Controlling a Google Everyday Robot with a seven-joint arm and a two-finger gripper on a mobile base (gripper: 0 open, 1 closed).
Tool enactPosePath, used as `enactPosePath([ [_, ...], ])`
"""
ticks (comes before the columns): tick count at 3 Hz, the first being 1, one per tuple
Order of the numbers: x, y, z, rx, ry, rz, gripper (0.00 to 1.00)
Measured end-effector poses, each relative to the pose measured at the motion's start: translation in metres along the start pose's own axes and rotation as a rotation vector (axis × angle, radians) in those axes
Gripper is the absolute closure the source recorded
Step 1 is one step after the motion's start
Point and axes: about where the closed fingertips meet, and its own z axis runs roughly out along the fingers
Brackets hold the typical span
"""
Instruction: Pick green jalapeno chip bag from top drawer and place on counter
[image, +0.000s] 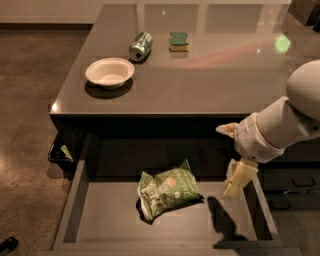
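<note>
The green jalapeno chip bag (169, 192) lies crinkled on the flat grey bottom of the open top drawer (100, 222), near its middle. My gripper (225, 161) hangs over the right part of the drawer, to the right of the bag and apart from it. It is open and empty, with one pale finger (227, 130) up near the counter edge and the other (238, 179) lower down. Its shadow falls on the drawer bottom. The counter (210, 75) stretches behind the drawer.
On the counter stand a white bowl (109, 72), a green soda can (140, 46) lying on its side, and a green-topped yellow sponge (178, 41). Narrower dark drawers with handles (292, 181) are at the right. Brown floor lies to the left.
</note>
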Motion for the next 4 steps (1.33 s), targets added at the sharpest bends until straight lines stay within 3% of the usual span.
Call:
enactPosePath([
  [1,-0.002,0.005,0.046,-0.044,-0.106,-0.022,0.0],
  [2,-0.013,0.004,0.084,-0.049,-0.232,-0.068,0.0],
  [4,-0.02,0.02,0.118,-0.026,-0.427,-0.171,0.0],
])
